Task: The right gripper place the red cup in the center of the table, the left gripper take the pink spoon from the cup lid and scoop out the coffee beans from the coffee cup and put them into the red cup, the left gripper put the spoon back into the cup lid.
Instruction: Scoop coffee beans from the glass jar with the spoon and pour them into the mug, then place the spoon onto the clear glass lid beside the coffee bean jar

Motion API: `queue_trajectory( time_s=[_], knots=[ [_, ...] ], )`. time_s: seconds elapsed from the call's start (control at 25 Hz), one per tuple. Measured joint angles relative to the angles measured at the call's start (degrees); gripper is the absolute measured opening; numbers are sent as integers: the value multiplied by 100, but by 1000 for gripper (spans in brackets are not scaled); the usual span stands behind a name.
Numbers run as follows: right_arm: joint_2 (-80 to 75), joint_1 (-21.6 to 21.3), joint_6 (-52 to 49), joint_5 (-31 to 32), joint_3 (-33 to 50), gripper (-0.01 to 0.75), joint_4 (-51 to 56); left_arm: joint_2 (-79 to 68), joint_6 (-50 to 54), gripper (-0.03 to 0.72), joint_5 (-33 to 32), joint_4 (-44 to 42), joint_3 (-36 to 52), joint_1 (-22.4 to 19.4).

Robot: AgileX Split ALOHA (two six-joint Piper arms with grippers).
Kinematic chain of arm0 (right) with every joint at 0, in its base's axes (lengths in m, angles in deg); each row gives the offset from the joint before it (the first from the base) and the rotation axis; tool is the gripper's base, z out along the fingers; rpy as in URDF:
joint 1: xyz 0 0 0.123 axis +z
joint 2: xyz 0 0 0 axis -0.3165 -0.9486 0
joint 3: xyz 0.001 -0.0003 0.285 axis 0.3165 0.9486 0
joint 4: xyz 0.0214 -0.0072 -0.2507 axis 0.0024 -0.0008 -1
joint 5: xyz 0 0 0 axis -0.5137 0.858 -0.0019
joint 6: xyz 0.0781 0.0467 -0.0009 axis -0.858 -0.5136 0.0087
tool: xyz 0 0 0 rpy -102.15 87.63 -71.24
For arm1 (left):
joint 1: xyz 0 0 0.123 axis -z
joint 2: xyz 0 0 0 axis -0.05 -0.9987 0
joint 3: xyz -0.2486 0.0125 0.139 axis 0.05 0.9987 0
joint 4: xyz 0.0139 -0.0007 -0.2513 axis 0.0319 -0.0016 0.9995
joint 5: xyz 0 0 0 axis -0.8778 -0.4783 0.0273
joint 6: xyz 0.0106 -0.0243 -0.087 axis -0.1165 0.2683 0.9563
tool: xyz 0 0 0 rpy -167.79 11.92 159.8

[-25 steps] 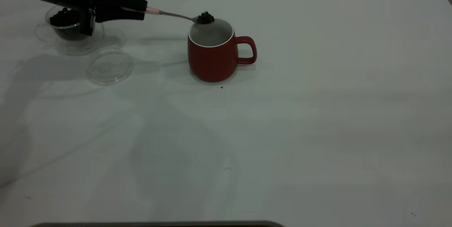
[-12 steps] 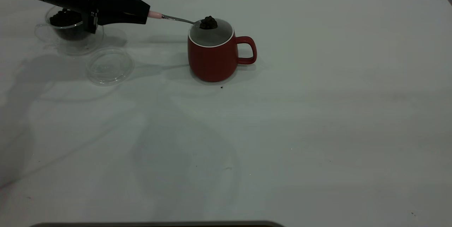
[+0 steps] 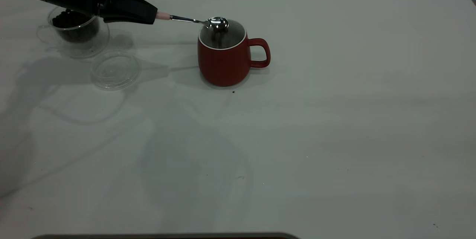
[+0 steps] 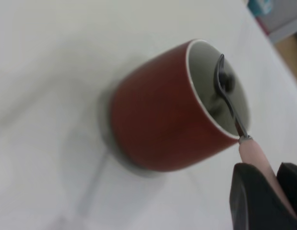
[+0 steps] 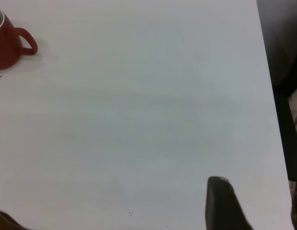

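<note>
My left gripper point(image 3: 150, 15) clamps pink spoon point(image 3: 197, 20), bowl tipped and bare over red cup point(image 3: 224, 57) mid-table. Scoop looks delivered. Left: return spoon to cup lid point(image 3: 115, 70) near left edge. Right gripper state unclear.

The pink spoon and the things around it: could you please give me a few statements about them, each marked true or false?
1. The left gripper holds the pink spoon by its handle. True.
2. The spoon's bowl carries a heap of beans. False: it looks bare and shiny.
3. The spoon's bowl is over the red cup. True.
4. The cup lid covers the coffee cup. False: it lies on the table beside it.
</note>
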Motion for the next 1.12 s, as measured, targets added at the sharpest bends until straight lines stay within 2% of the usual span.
queue_trajectory(
  time_s=[0.2, 0.44, 0.72, 1.12],
  knots=[
    [0, 0, 0, 0, 0, 374, 0, 0, -1307, 121, 140, 92, 0, 0],
    [0, 0, 0, 0, 0, 374, 0, 0, -1320, 120, -119, 599, 0, 0],
    [0, 0, 0, 0, 0, 374, 0, 283, 319, 120, -238, 548, 0, -14],
    [0, 0, 0, 0, 0, 374, 0, 1325, 2721, 120, -366, -547, 0, -387]
  ],
)
